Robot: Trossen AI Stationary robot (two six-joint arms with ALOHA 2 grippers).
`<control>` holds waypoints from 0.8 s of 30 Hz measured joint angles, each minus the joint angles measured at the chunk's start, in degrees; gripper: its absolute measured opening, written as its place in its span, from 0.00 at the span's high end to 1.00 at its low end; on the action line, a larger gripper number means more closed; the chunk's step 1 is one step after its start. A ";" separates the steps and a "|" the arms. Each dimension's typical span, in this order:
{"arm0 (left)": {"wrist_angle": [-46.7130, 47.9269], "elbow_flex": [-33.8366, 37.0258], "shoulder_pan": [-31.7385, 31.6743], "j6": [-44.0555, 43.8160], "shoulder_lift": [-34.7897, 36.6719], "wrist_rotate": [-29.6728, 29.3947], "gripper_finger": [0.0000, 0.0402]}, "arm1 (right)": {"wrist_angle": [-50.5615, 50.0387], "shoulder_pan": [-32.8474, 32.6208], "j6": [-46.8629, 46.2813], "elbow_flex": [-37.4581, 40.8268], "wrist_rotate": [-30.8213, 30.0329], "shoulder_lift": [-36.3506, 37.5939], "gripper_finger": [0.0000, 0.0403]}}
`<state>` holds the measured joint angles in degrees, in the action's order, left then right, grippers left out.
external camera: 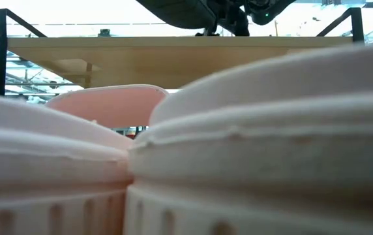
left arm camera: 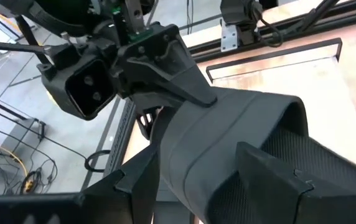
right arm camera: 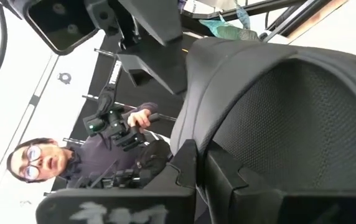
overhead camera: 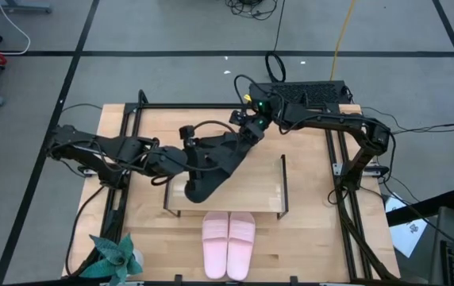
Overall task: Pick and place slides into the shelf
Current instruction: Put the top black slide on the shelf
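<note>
Two pink slides down, one black slide in my right gripper.

Only my right gripper (overhead camera: 247,131) clamps the black slide (overhead camera: 211,167) above the shelf (overhead camera: 251,202)'s left half, my left still part open around it; the pink pair (overhead camera: 228,245) lies at the table (overhead camera: 306,246)'s near edge, a plant (overhead camera: 114,258) on its near-left corner.

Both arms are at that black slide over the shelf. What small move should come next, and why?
Probably close the left gripper on the black slide, so the right can then let go. Only the right gripper grips it above the shelf, with the left still open around it, and the bare board lies under it; the pink slides sit in front.
</note>
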<state>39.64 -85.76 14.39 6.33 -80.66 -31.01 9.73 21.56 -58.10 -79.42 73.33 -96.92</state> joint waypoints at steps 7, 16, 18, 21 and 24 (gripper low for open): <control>3.68 -3.93 0.92 0.20 0.02 0.14 0.47 | -0.06 0.42 -0.03 0.00 0.76 0.08 1.00; 8.16 -7.23 2.63 -1.87 -0.68 -0.36 0.47 | -0.08 0.55 -0.16 0.00 0.66 0.11 1.00; 9.30 -7.23 2.51 -2.54 -1.71 -0.34 0.47 | -0.08 0.55 -0.16 0.00 0.66 0.11 1.00; 9.69 -7.18 2.42 -2.52 -3.20 -0.54 0.47 | -0.08 0.55 -0.25 0.00 0.60 0.11 1.00; 10.15 -7.19 2.40 -2.36 -4.35 -0.93 0.47 | -0.08 0.47 -0.84 0.00 0.49 0.11 1.00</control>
<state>49.79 -92.95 16.79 3.97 -85.01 -31.94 9.64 22.03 -58.94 -79.42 73.82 -96.82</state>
